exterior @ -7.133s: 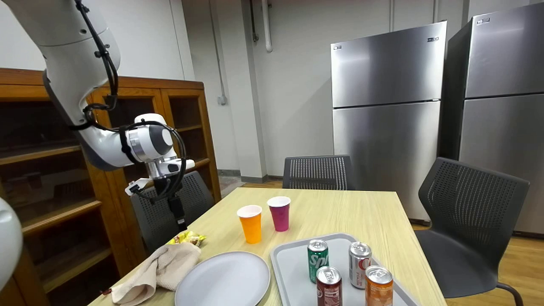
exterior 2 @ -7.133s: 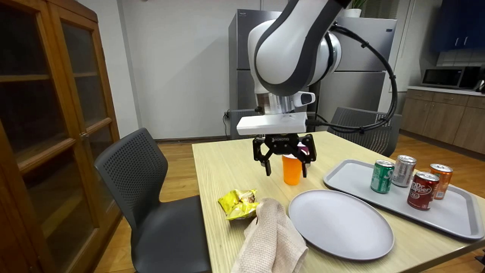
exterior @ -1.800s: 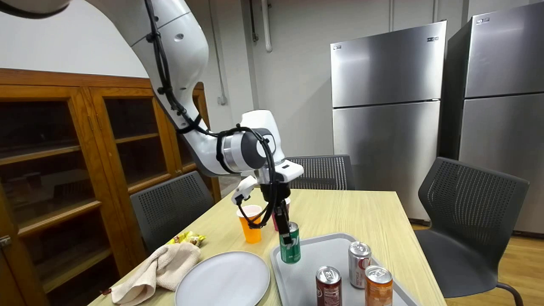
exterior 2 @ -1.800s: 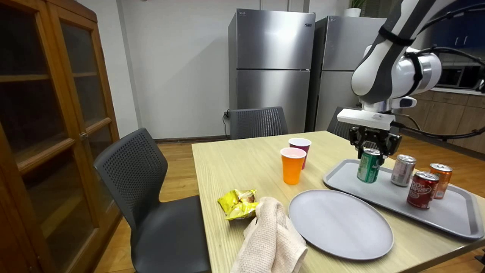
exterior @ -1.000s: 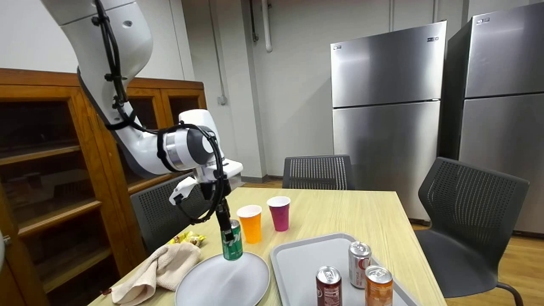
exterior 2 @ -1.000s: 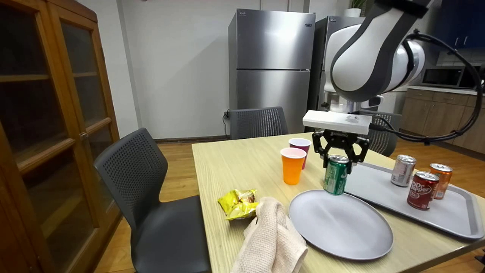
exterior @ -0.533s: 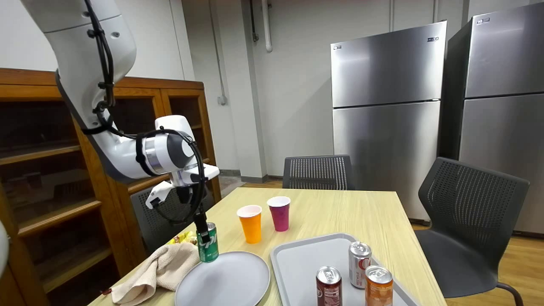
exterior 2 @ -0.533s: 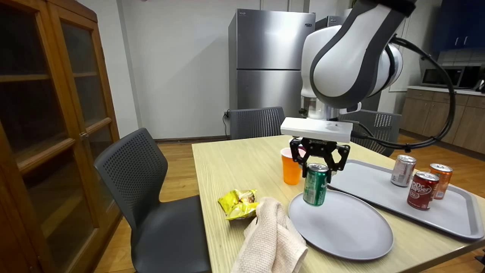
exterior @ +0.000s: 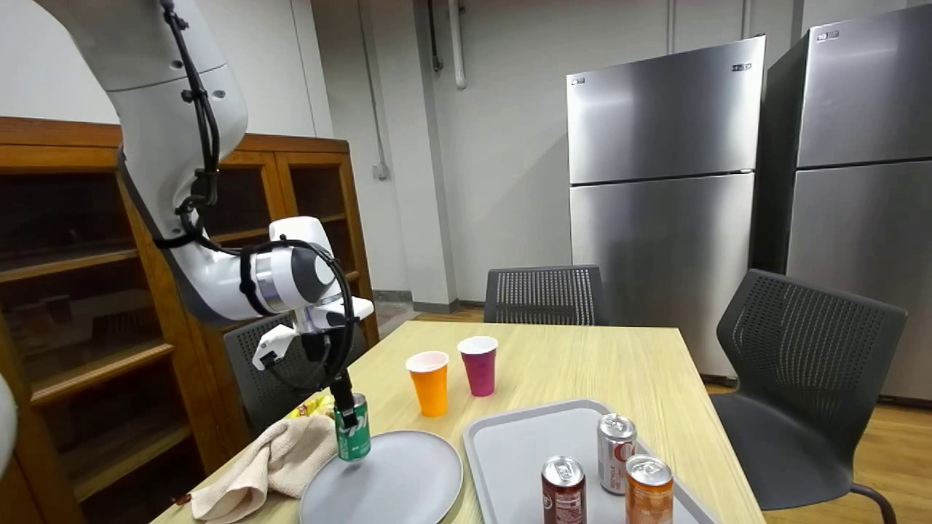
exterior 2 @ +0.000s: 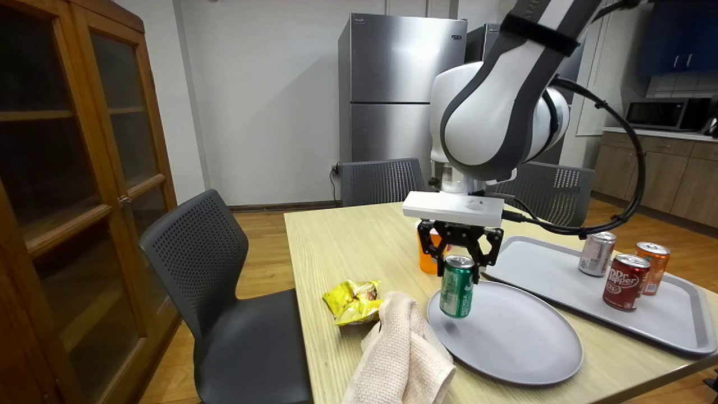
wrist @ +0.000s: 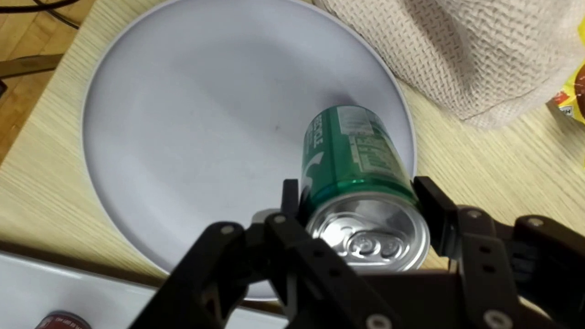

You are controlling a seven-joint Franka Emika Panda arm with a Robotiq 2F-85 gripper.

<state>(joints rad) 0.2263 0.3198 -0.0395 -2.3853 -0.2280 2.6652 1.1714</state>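
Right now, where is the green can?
Right of centre in the wrist view, the green can is clamped in the gripper, on or just above (unclear which) the gray plate, near the beige towel.

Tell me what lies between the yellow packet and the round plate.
The beige cloth lies there: an exterior view shows it between the yellow packet and the round plate, and the wrist view agrees.

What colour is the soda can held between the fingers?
The soda can is green with a silver top, shown best in the wrist view.
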